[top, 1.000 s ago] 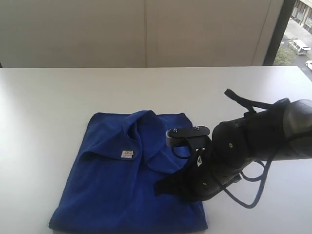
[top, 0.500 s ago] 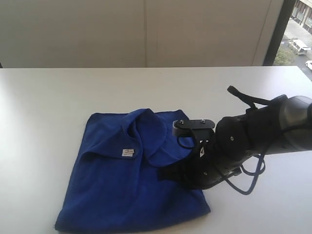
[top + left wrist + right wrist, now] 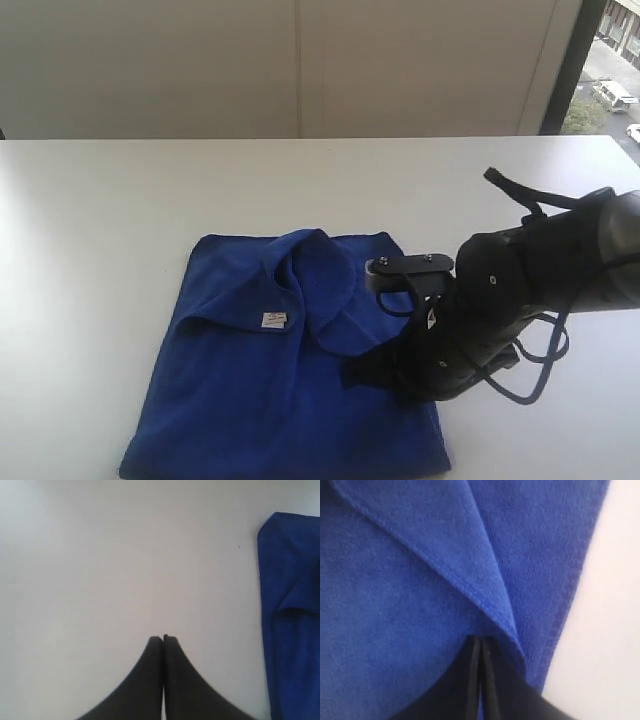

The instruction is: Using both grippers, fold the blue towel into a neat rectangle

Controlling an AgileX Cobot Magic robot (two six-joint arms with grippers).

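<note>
Both hands are shut, my left hand empty, my right hand pinching at its tips a hemmed fold of the soft, limp blue towel.

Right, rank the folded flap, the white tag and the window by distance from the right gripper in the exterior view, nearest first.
From the right gripper:
1. Folded flap of the blue towel, just beyond the tips.
2. White tag, further left on the cloth.
3. Window, far upper right, beyond the table.
</note>
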